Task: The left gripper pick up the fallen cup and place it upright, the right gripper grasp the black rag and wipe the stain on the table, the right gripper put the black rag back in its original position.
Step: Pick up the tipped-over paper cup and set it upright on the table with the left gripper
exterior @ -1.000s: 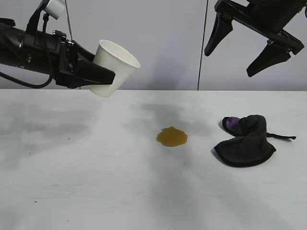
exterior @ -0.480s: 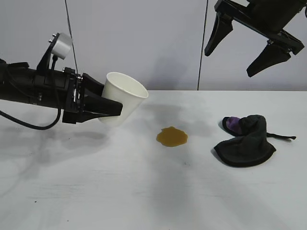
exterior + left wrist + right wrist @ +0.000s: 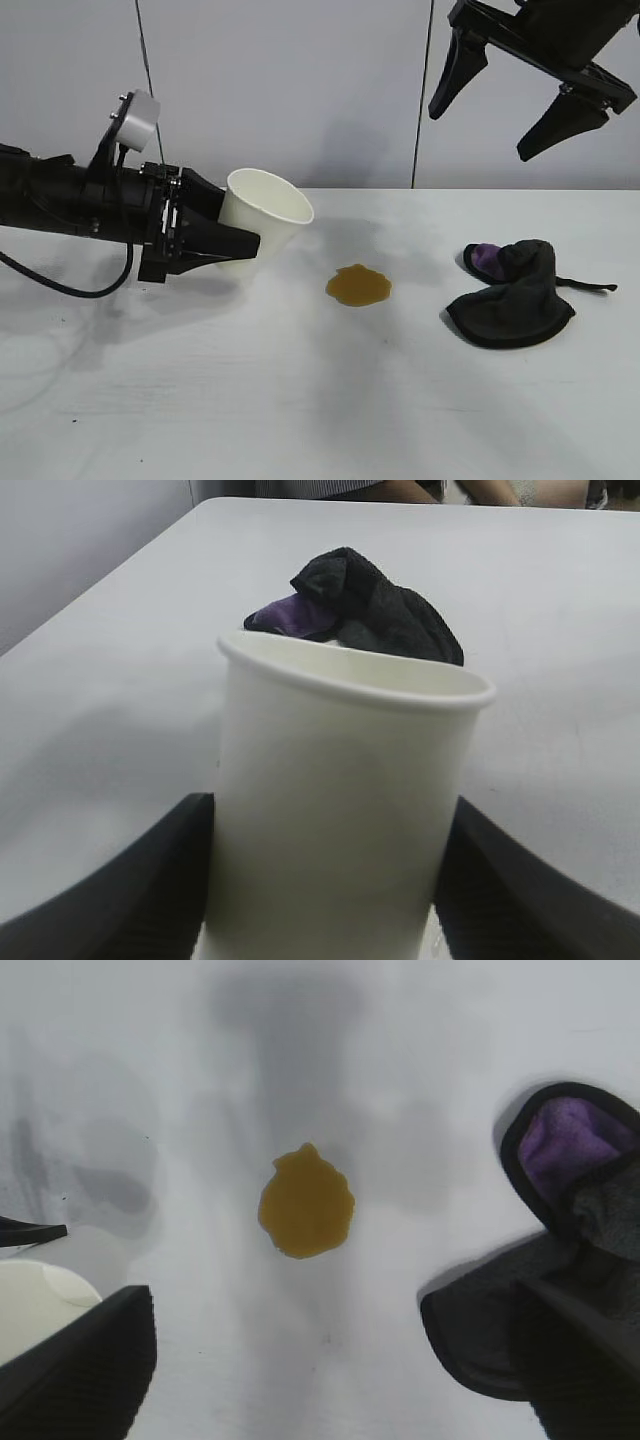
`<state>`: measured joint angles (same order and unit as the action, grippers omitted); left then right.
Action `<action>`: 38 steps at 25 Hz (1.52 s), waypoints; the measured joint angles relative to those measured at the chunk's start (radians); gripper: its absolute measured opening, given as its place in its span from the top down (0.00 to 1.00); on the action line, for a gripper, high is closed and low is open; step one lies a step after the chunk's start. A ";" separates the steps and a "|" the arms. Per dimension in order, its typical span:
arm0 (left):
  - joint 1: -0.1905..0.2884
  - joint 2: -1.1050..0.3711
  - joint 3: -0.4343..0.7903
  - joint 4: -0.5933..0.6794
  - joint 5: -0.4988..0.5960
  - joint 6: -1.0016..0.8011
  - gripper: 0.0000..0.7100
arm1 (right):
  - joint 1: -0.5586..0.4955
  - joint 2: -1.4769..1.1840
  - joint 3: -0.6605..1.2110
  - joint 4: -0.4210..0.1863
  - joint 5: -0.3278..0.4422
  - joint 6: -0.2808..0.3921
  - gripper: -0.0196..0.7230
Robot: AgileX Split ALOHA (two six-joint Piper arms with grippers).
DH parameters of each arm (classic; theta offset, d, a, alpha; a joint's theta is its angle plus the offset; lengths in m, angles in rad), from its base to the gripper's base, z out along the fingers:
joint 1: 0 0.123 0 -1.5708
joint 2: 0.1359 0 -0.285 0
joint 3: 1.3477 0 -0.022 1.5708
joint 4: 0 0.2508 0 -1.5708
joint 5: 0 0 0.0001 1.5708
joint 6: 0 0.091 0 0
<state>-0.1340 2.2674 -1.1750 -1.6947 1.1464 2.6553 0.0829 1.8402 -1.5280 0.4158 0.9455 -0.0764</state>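
My left gripper (image 3: 245,234) is shut on the white paper cup (image 3: 264,215), mouth up and slightly tilted, low over the table (image 3: 300,400), left of the stain (image 3: 358,285). The near finger hides the cup's base, so I cannot tell whether it touches the table. In the left wrist view the cup (image 3: 340,800) fills the space between both fingers, with the black rag (image 3: 372,605) beyond it. The black rag (image 3: 512,295) lies right of the stain. My right gripper (image 3: 482,135) hangs open and empty high above the rag. Its wrist view shows the stain (image 3: 305,1203), the rag (image 3: 560,1260) and the cup's rim (image 3: 30,1300).
A thin black cable (image 3: 418,120) hangs down behind the table in the middle. The rag's black string (image 3: 590,286) trails to the right. A grey wall stands behind the table.
My left gripper has come down from well above the table to just over it with the cup, and the cup has turned more upright. The right gripper, rag and stain have not moved.
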 joint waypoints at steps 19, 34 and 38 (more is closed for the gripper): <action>0.000 0.107 -0.018 -0.010 0.005 0.091 0.39 | 0.000 0.000 0.000 0.000 -0.027 0.000 0.08; 0.000 0.110 -0.020 -0.012 0.006 0.087 0.38 | 0.000 0.000 0.000 -0.001 -0.027 0.000 0.08; 0.000 0.110 -0.020 -0.012 0.001 0.061 0.22 | 0.000 0.000 0.000 -0.001 -0.027 0.000 0.08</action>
<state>-0.1340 2.3774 -1.1950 -1.7063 1.1477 2.7161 0.0829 1.8402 -1.5280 0.4146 0.9183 -0.0764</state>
